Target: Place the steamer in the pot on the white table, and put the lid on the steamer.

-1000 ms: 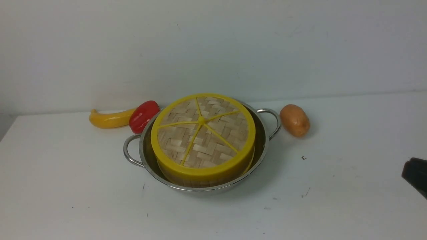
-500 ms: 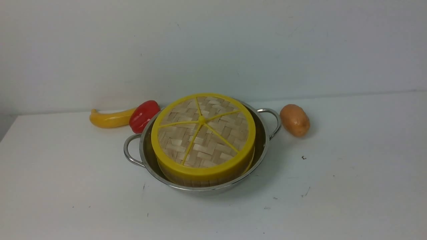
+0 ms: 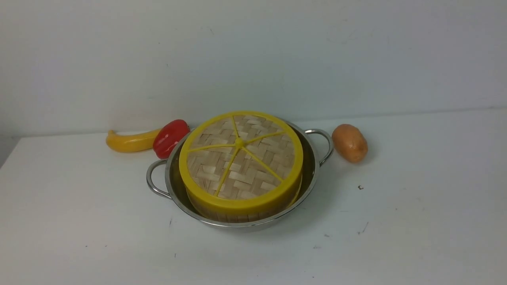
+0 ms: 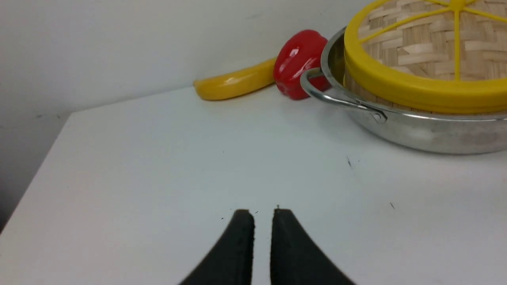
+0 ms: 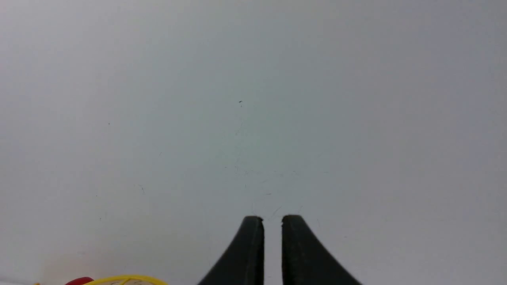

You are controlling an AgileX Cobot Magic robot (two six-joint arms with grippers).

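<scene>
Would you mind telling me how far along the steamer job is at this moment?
It looks finished: the steamer sits inside the pot on the white table, and the lid covers it. Nothing is in hand; the left gripper and right gripper are shut and empty, away from the pot. Nothing appears left.

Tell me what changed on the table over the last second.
A dark arm part at the front view's right edge withdrew out of sight. Nothing was grasped or released. The lid stays on the steamer in the pot; banana, pepper and potato haven't moved.
</scene>
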